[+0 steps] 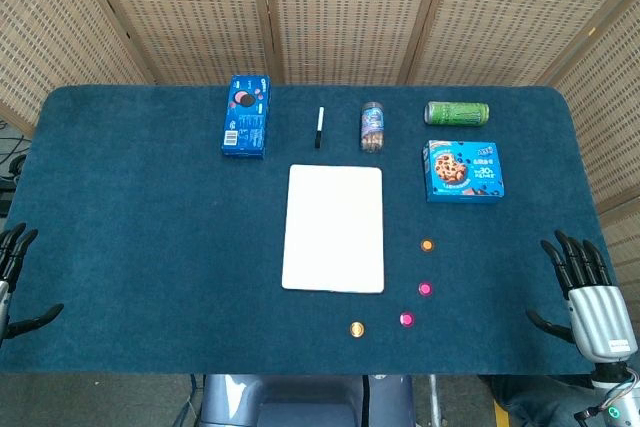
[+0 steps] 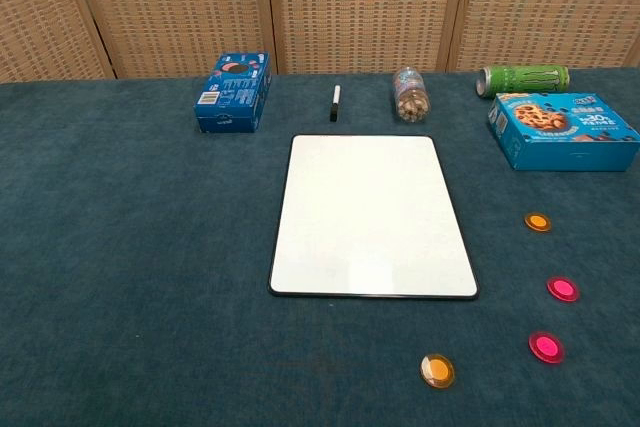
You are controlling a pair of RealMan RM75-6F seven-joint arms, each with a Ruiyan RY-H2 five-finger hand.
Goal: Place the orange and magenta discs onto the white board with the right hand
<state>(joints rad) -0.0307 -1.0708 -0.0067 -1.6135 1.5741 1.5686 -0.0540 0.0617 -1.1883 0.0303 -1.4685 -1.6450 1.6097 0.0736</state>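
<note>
Right hand fingers spread, empty, left hand likewise, orange discs, magenta discs beside white board

The board lies mid-table. Behind it, left to right: box, marker, jar, can (on its side), with a cookie box before the can. Four discs lie right of the board's near corner, none on it.

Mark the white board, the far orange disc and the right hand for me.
white board [image 2: 370, 215], chest view, middle of its bare face.
far orange disc [image 2: 538, 222], chest view, its centre.
right hand [image 1: 588, 287], head view, middle of the hand, empty with fingers apart.
</note>
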